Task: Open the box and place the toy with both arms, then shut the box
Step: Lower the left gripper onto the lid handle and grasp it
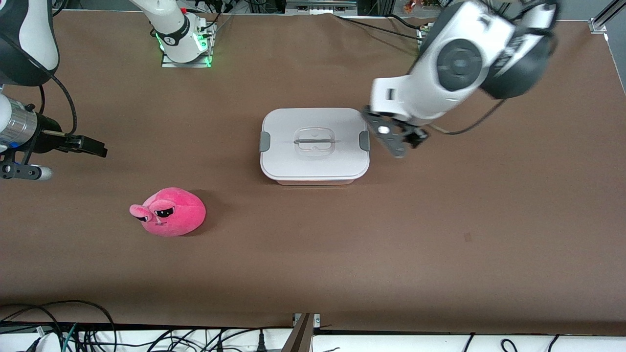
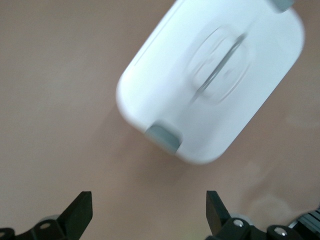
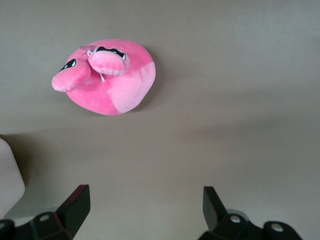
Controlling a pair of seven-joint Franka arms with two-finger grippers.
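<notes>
The box (image 1: 313,168) stands mid-table with its white lid (image 1: 314,142) on, a grey clip (image 1: 364,140) at each short end and a clear handle (image 1: 314,142) in the middle. My left gripper (image 1: 406,143) hangs open and empty over the table just beside the clip at the left arm's end. In the left wrist view the box (image 2: 215,75) lies ahead of the open left gripper (image 2: 149,210). The pink toy (image 1: 168,211) sits nearer the front camera, toward the right arm's end. My right gripper (image 1: 98,146) hovers open above the table near it; the right wrist view shows the toy (image 3: 107,75) ahead of the gripper (image 3: 145,207).
Brown table surface (image 1: 440,234) spreads around both things. The right arm's base (image 1: 183,44) stands along the table's top edge. Cables (image 1: 58,327) run below the front edge. A pale rounded shape (image 3: 7,175) shows at the edge of the right wrist view.
</notes>
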